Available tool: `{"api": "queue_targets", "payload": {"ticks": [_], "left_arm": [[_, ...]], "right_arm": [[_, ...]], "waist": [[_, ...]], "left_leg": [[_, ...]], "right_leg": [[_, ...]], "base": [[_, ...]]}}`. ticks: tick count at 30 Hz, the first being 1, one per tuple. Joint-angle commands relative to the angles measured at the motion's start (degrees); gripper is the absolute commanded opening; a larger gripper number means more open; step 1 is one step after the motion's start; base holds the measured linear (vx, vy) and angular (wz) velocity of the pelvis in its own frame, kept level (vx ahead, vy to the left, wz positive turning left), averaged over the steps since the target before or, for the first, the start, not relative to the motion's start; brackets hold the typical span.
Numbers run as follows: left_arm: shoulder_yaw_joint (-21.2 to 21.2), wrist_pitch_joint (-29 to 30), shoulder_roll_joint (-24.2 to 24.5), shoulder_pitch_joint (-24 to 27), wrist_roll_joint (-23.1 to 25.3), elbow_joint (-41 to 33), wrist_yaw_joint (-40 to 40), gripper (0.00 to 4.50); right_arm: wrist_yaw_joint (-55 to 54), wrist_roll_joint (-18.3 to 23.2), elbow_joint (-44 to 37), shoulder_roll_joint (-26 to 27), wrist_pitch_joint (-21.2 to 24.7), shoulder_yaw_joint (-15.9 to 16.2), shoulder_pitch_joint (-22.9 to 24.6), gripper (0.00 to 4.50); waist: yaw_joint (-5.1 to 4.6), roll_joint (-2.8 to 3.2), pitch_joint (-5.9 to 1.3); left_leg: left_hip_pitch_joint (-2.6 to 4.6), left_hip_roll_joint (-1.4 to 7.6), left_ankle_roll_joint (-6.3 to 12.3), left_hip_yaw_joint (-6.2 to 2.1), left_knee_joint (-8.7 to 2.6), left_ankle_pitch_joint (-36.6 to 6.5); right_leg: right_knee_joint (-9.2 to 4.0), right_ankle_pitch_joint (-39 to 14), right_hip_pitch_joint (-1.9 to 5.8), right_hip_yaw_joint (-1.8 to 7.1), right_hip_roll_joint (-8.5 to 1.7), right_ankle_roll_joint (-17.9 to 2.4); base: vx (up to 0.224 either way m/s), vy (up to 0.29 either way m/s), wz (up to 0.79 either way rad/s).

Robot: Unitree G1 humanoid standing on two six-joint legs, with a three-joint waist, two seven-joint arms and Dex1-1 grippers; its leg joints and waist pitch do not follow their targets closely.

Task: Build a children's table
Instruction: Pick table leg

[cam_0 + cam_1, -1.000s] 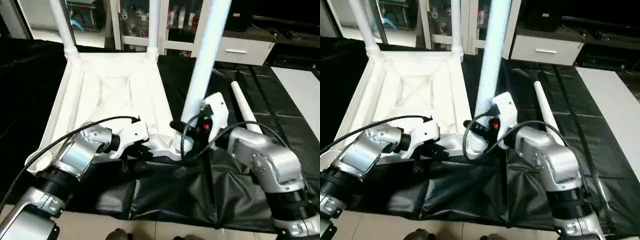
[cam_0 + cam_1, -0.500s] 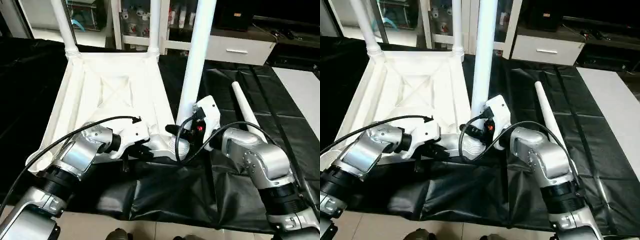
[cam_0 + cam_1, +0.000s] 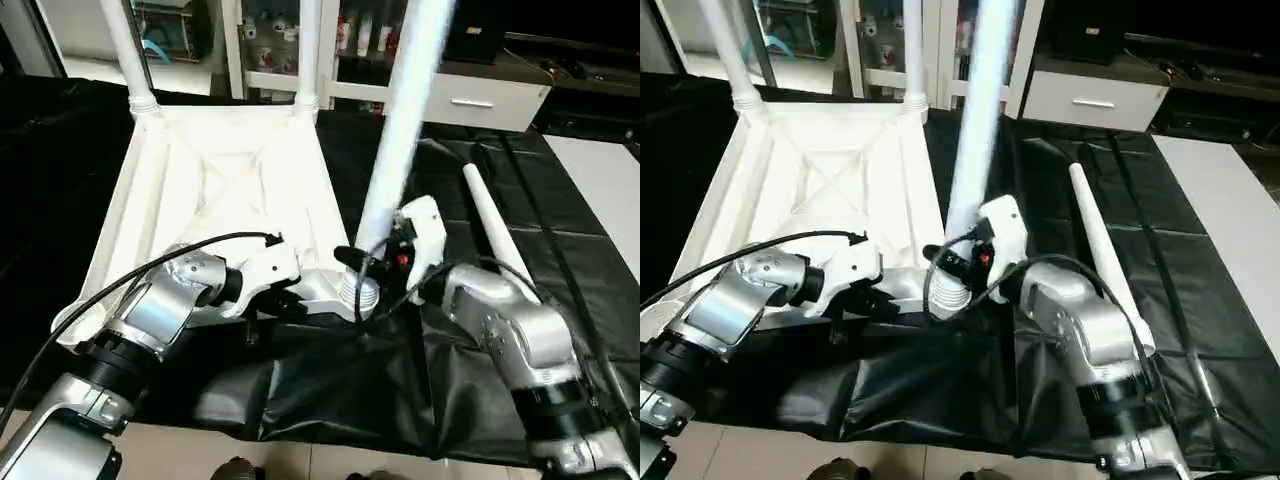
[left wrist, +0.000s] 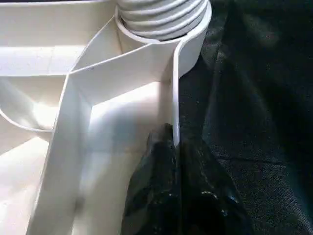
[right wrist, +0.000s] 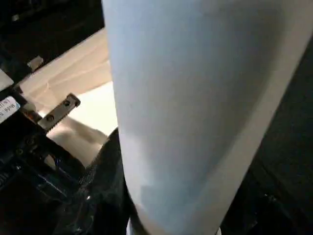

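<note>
Table leg (image 3: 400,140) upright, leaning slightly right, in right tool's (image 3: 372,262) clamp; left tool (image 4: 178,161) pinching tabletop rim (image 4: 172,88).

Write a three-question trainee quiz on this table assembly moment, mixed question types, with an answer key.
1. True or false: the white plastic tabletop lies upside down on the black sheet.
2. How many white tube legs already stand in its far corner sockets? A) none B) two C) four
3. Fill in: the left claw pinches the tabletop's ____ beside the near corner socket, while the right claw holds the third leg there and a fourth leg lies on the sheet.

Key: 1 true; 2 B; 3 rim.
</note>
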Motion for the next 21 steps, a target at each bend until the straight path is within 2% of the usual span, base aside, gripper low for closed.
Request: {"api": "queue_targets", "payload": {"ticks": [1,4,6,8,12,16,19,20,21], "left_arm": [[-1.0,0.3,0.0,0.5,0.5,0.3,0.3,0.00],[-0.9,0.0,-0.2,0.3,0.6,0.8,0.5,0.00],[-0.8,-0.1,-0.4,0.2,0.7,1.1,0.8,0.00],[-0.8,-0.1,-0.5,0.1,0.7,1.2,0.9,0.00],[-0.7,-0.2,-0.6,0.0,0.7,1.3,1.0,0.00],[-0.7,-0.4,-0.7,-0.3,0.9,1.7,1.2,0.00],[-0.7,-0.3,-0.7,-0.4,0.9,1.7,1.2,0.00],[-0.7,-0.2,-0.7,-0.4,0.9,1.7,1.2,0.00],[-0.7,-0.2,-0.7,-0.4,0.9,1.6,1.2,0.00]], "right_arm": [[-1.5,-0.9,1.3,-0.3,0.4,-1.0,2.2,1.88],[-2.0,-0.4,0.7,0.9,-1.4,-1.8,4.8,1.88],[-2.5,-0.6,0.2,1.5,-2.8,-1.9,6.2,1.88],[-3.1,-2.0,-0.2,1.4,-4.7,-0.9,8.0,1.88],[-3.8,-5.2,-0.4,1.1,-6.9,1.4,11.2,1.88],[-3.1,-7.3,-1.6,-0.5,-5.8,4.7,12.2,1.88],[-2.1,-8.4,-1.9,-2.2,-3.6,7.1,11.5,1.88],[-1.5,-9.1,-1.8,-3.0,-2.9,8.5,10.7,1.88],[-1.5,-9.2,-1.7,-3.1,-2.7,8.6,10.6,1.88]], "waist": [[-0.06,0.56,-3.97],[-0.01,0.71,-3.96],[-0.01,0.71,-3.97],[0.03,0.75,-3.86],[0.05,0.79,-3.71],[-0.09,0.79,-3.55],[-0.12,0.79,-3.48],[-0.15,0.63,-3.49],[-0.12,0.69,-3.54]], "left_leg": [[1.09,4.53,-0.84,-2.15,-4.96,-14.0],[1.42,4.58,-0.97,-2.15,-5.13,-14.7],[1.34,4.64,-0.92,-2.16,-5.23,-14.3],[1.31,4.62,-0.92,-2.17,-5.33,-14.5],[1.39,4.58,-1.02,-2.26,-5.46,-16.3],[1.47,4.58,-0.98,-2.39,-5.61,-17.4],[1.60,4.57,-1.11,-2.51,-5.65,-18.5],[1.66,4.60,-1.12,-2.54,-5.69,-18.8],[1.68,4.62,-1.13,-2.53,-5.68,-18.8]], "right_leg": [[-5.11,-19.2,2.24,3.87,-6.46,-10.2],[-5.31,-19.7,2.13,3.80,-6.43,-10.3],[-5.19,-18.3,2.26,3.84,-6.42,-10.6],[-5.23,-18.2,2.26,3.82,-6.37,-10.6],[-5.69,-21.4,2.21,3.85,-6.52,-9.7],[-5.93,-23.6,2.10,3.85,-6.47,-8.8],[-6.23,-26.3,1.95,3.84,-6.55,-8.0],[-6.24,-26.7,1.96,3.82,-6.50,-7.8],[-6.28,-26.7,1.95,3.85,-6.53,-7.8]], "base": [[0.000,0.000,0.00],[0.000,0.000,0.00],[0.000,0.000,0.00],[0.000,0.000,0.00],[0.000,0.000,0.00],[0.000,0.000,0.00],[0.000,0.000,0.00],[0.000,0.000,0.00],[0.000,0.000,0.00]]}}
